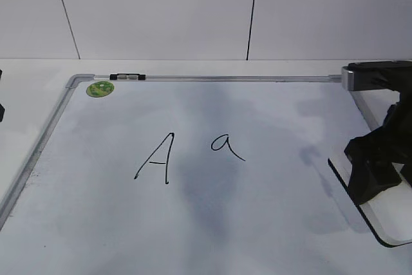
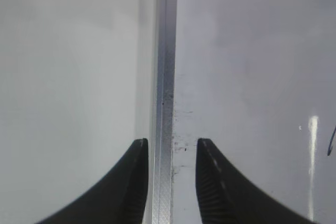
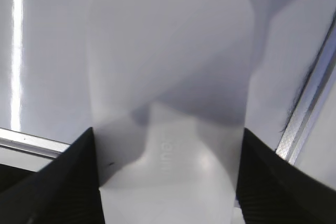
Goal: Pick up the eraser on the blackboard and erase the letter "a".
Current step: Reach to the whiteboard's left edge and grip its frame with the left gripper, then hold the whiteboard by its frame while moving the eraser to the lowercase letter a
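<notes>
The white eraser (image 1: 388,216) lies at the right edge of the blackboard (image 1: 270,230), its thin dark underside showing along its rim. My right gripper (image 1: 376,173) sits over it. In the right wrist view the eraser (image 3: 168,72) fills the whole gap of the right gripper (image 3: 167,132), and both black fingers press against its sides. The small letter "a" (image 1: 226,146) stands in the middle of the board, well left of the eraser. My left gripper (image 2: 171,142) is open and hovers above the board's silver frame (image 2: 164,77) without gripping it.
A taller capital "A" (image 1: 156,159) is written left of the small letter. A round green sticker (image 1: 100,88) and a small black-and-white clip (image 1: 127,76) sit at the board's far left corner. The board's frame (image 3: 310,108) runs close on the right.
</notes>
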Tool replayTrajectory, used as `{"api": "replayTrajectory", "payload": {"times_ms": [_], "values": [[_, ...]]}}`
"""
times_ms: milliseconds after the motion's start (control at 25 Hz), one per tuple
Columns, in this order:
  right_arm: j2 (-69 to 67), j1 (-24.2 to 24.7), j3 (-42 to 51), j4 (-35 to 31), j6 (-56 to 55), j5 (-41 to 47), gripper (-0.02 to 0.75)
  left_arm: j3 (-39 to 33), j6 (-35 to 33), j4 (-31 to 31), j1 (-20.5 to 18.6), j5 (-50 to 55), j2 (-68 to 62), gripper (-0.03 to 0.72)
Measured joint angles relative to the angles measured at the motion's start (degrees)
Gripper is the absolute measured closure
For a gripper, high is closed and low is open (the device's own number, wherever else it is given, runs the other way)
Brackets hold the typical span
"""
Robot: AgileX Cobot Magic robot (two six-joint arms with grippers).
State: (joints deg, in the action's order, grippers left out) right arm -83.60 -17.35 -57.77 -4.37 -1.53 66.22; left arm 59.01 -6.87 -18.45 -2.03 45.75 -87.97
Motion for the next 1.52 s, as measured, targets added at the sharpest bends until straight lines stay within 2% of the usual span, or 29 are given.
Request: {"api": "replayTrajectory", "payload": {"times_ms": [320,640,800,1000,1520], "values": [[0.0,0.0,0.0,-0.1,0.0,0.0,0.186,4.7,0.0,0.7,0.0,7.1,-8.5,0.453],[0.0,0.0,0.0,-1.9,0.0,0.0,0.186,13.7,0.0,0.9,0.1,14.1,-13.7,0.453],[0.0,0.0,0.0,-2.1,0.0,0.0,0.186,17.1,0.0,3.7,1.7,16.1,-16.3,0.453],[0.0,0.0,0.0,-2.2,0.0,-0.5,0.186,17.8,0.0,6.3,3.4,16.4,-19.3,0.453],[0.0,0.0,0.0,-2.2,0.0,-0.6,0.186,17.9,1.1,6.8,3.4,15.5,-26.7,0.453]]}}
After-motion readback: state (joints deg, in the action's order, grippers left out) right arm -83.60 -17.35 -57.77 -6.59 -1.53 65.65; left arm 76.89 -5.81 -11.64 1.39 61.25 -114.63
